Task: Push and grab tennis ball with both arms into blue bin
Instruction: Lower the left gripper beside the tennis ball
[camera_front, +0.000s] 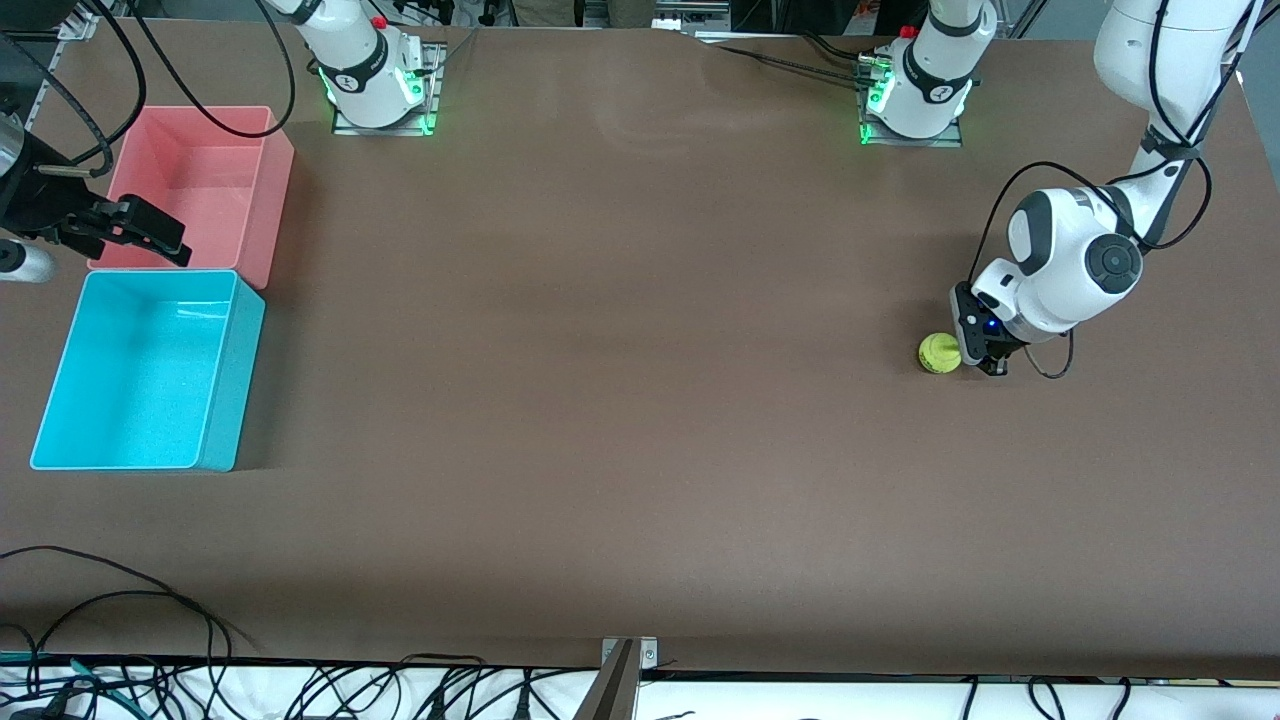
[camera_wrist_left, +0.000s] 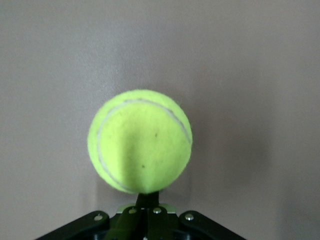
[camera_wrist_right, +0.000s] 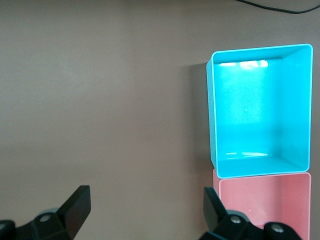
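Observation:
The tennis ball (camera_front: 939, 352) lies on the brown table toward the left arm's end. My left gripper (camera_front: 985, 352) is low at the table, right beside the ball on the side toward the left arm's end. In the left wrist view the ball (camera_wrist_left: 140, 141) fills the middle, and my left gripper (camera_wrist_left: 145, 198) is shut with its tips touching the ball, not around it. The blue bin (camera_front: 236, 380) stands empty at the right arm's end. My right gripper (camera_front: 158, 238) hangs open and empty over the pink bin's edge beside the blue bin (camera_wrist_right: 214, 115); it also shows in the right wrist view (camera_wrist_right: 145, 202).
A pink bin (camera_front: 278, 200) stands against the blue bin, farther from the front camera; it also shows in the right wrist view (camera_wrist_right: 260, 205). Wide bare tabletop lies between the ball and the bins. Cables hang along the table's front edge (camera_front: 300, 660).

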